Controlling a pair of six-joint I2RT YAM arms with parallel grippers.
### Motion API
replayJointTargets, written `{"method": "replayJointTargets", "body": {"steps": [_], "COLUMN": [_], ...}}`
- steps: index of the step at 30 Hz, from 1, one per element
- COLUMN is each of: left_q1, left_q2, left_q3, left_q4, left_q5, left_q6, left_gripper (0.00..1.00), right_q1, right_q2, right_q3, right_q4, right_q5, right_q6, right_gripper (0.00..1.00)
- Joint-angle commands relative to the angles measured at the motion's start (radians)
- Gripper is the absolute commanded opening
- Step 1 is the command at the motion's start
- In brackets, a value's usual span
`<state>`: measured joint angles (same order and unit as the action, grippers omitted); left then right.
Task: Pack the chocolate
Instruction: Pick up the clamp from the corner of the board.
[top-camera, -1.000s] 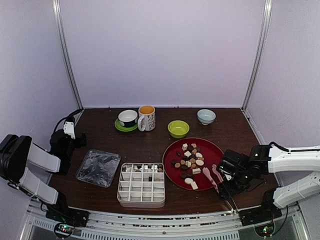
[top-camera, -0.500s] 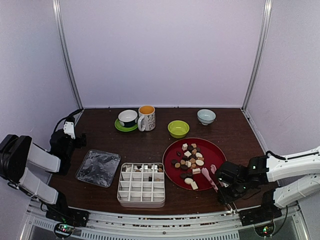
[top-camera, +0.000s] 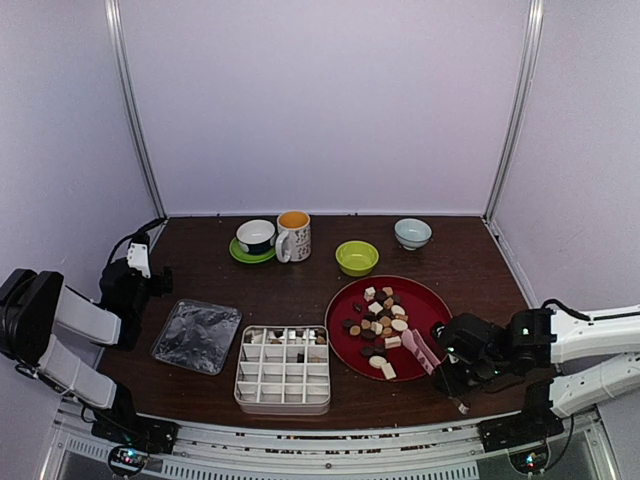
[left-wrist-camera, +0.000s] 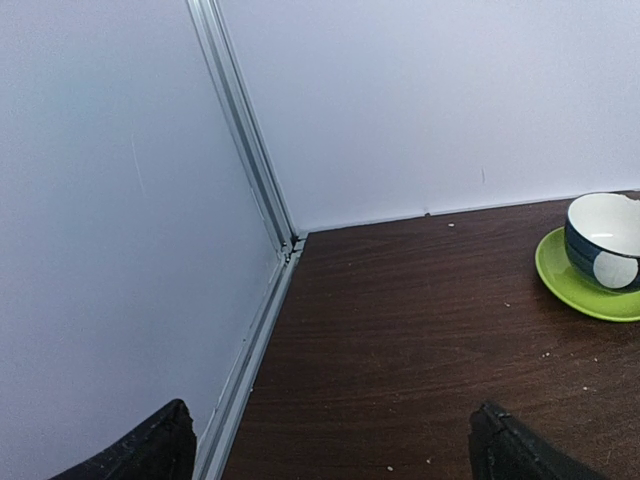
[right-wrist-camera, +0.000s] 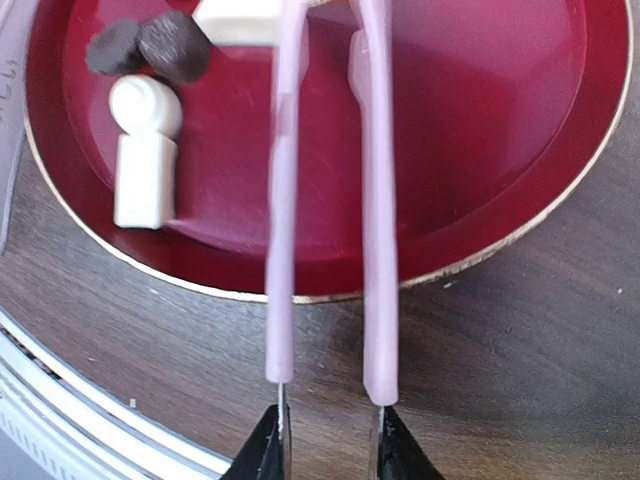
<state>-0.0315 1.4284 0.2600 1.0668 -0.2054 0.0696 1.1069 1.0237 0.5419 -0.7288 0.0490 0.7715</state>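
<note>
**Desk:** Right gripper (right-wrist-camera: 328, 445), state?

**Me:** Its two black fingers press from outside on the handle of the pink plastic tongs (right-wrist-camera: 372, 200), so I call that a grip. The arms are squeezed near-parallel and reach out over the round dark-red plate (right-wrist-camera: 500, 150). Tips are out of the wrist view, so I can't tell if they hold anything. Left gripper (left-wrist-camera: 330, 455) sits by the left wall, jaws spread wide, holding nothing.

**Desk:** Chocolate?

**Me:** Most of the chocolate (top-camera: 380, 322), small brown, tan and cream pieces, is heaped on the plate's left half. A few pieces sit in the far row of the white gridded tray (top-camera: 283, 368), just left of the plate.

**Desk:** Risks?

**Me:** I'm holding the tongs partway along, so I judge they could pivot or slip. Pinched this far, they may not straddle a piece. A glancing tip could flick one off the plate.

**Desk:** Writing?

**Me:** The white printed mug (top-camera: 294, 236) at the back has a dark print, too small to read. No brands seen.
</note>
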Motion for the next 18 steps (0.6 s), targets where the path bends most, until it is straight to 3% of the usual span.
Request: {"method": "replayJointTargets", "body": {"steps": [1,13,18], "left_q1": [0.009,0.009,0.009], "left_q2": [-0.002,-0.001,0.000], "left_q3": [0.016,0.017,0.016], "left_q4": [0.024,0.024,0.024], "left_q5": [-0.005,-0.005,-0.004], "left_q6": [-0.001,-0.001,-0.001], "left_gripper": [0.98,0.98,0.98], "right_q1": [0.007,-0.016,-0.031], "right_q2": [-0.016,0.092,0.156], "right_q3": [0.098,0.352,0.376], "right_q4": [-0.029,-0.264,-0.264], "right_q5": [0.067,0.042,0.040], "right_q6": [-0.026,-0.175,-0.214], "right_gripper": [0.28,0.31,0.31]}}
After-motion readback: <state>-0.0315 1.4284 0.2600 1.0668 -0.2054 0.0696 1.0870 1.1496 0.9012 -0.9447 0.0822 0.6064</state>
